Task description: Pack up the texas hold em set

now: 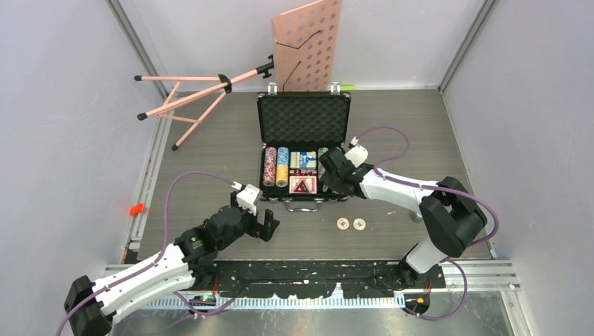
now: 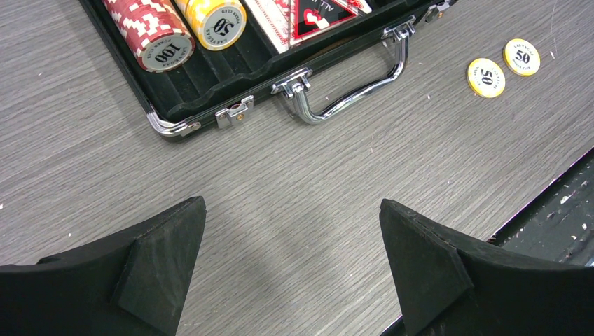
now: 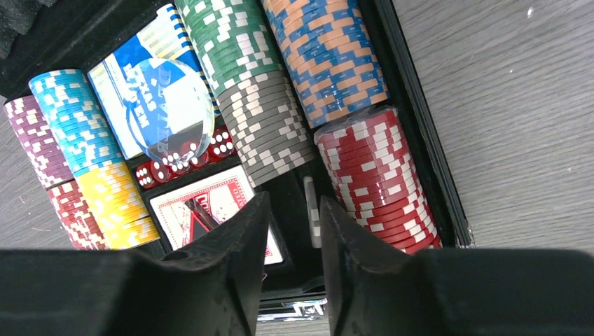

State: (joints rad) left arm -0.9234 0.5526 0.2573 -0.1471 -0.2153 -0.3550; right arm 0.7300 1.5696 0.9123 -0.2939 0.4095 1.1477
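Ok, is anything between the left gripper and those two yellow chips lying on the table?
Nothing visible: only bare table between the left gripper and the two yellow chips; the briefcase handle sits aside.

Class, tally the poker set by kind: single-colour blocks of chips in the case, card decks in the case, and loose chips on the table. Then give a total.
Single-colour blocks of poker chips in the black ribbed briefcase: 8
Boxed card decks in the briefcase: 2
Loose round yellow chips on the grey wooden table: 2
Total: 12
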